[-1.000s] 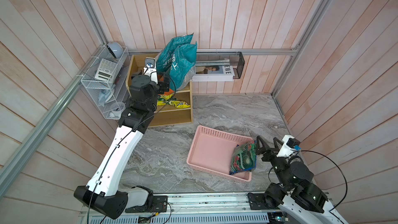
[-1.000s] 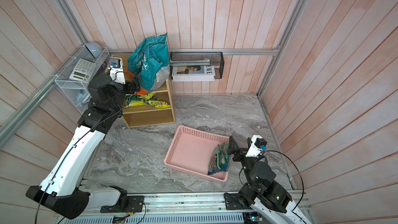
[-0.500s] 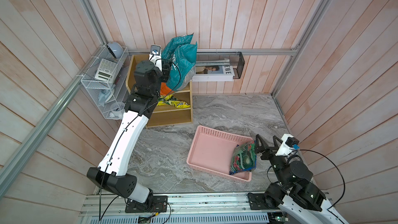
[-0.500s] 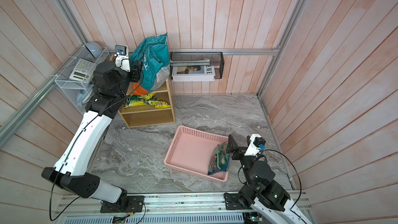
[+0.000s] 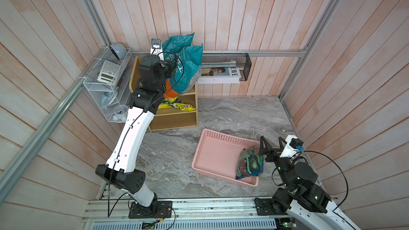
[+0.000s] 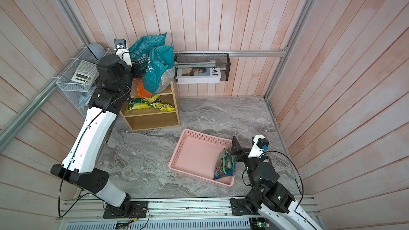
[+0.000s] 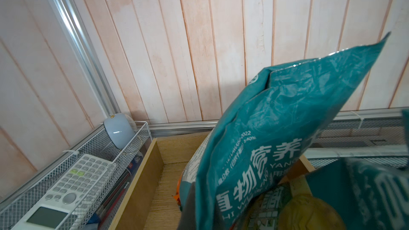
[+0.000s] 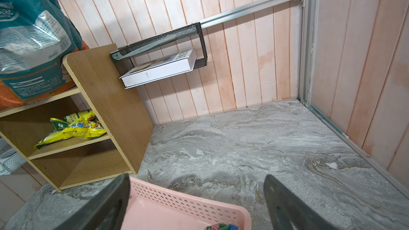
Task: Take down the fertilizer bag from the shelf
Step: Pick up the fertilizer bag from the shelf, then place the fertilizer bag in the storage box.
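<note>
On the grey marbled bench a pink basket holds a green patterned packet at its right end, while a white wire rack carries a calculator and a black mesh basket holds a white book.

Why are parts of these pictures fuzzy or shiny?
Left wrist view: the bag is sharp above but smears toward the bottom, likely too near the lens. Right wrist view: the right gripper fingers are blurred; glare on the bag's clear panel. Both top views: sharp, evenly lit.
</note>
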`<state>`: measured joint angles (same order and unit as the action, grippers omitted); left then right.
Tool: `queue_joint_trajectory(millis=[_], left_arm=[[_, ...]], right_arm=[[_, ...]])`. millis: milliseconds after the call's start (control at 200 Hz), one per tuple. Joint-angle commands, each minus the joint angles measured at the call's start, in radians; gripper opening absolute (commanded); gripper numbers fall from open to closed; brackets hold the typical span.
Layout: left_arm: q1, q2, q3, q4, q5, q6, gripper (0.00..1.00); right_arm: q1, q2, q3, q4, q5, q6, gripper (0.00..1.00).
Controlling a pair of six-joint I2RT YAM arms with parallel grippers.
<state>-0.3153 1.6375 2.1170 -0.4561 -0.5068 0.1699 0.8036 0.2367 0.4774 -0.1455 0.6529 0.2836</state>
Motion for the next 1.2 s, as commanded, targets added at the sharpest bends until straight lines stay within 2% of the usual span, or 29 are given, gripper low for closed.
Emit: queue_joint_trajectory(millis=[0, 75, 175, 435, 650, 870, 995, 1190], left_arm=[[0.005, -0.006, 0.154, -0.114, -0.153, -0.083, 0.00], [0.005, -0.010, 0.228, -0.200, -0.178, -0.135, 0.00], [0.005, -0.055, 0.237, -0.238, -0.196, -0.194, 0.00], [-0.013, -0.145, 0.325, -0.471, -0.161, -0.410, 0.00], [-0.125, -0.243, 0.321, -0.563, -0.254, -0.494, 0.00], [-0.246, -0.279, 0.405, -0.773, -0.368, -0.699, 0.00], [-0.292, -0.312, 0.344, -0.840, -0.423, -0.790, 0.00], [-0.384, -0.422, 0.059, -0.774, -0.439, -0.900, 0.00]], right_arm=[[0.000, 0.016, -0.002, 0.031, 0.004, -0.014, 0.98], [0.000, 0.023, -0.002, 0.033, 0.002, -0.015, 0.98], [0.000, 0.034, -0.003, 0.036, 0.007, -0.013, 0.98], [-0.001, 0.052, 0.006, 0.002, 0.007, 0.018, 0.98], [-0.002, 0.036, 0.009, -0.060, 0.000, 0.059, 0.98], [-0.001, -0.010, 0.005, -0.110, -0.009, 0.091, 0.98], [-0.001, -0.013, 0.006, -0.120, -0.007, 0.099, 0.98], [-0.001, 0.013, 0.015, -0.120, -0.014, 0.106, 0.98]])
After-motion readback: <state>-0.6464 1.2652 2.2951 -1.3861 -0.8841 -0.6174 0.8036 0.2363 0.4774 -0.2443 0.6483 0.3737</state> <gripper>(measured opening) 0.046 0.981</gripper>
